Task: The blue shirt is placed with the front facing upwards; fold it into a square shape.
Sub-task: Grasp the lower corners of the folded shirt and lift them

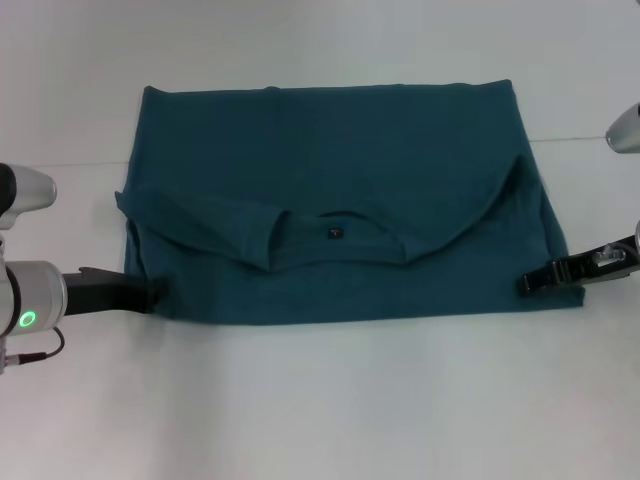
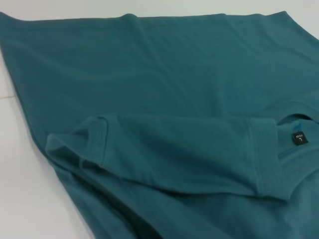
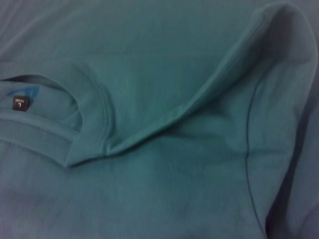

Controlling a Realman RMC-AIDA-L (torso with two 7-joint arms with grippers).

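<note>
I see the blue shirt (image 1: 340, 210) lying flat on the white table (image 1: 320, 400), already folded across, only the left sleeve tucked beside the collar and neck label (image 1: 334, 234). It is soft and limp, so I'd grip doubled near corners. The left gripper (image 1: 150, 292) and right gripper (image 1: 530, 282) touch those corners; I cannot tell whether they pinch. The lettering is visible in the wrist views.

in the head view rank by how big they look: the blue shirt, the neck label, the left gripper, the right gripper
1. blue shirt, by far the largest.
2. left gripper and right gripper, at the shirt's near corners: they look about alike, and both are partly cut off by the frame edge, so I won't rank them.
3. neck label, the smallest.
</note>
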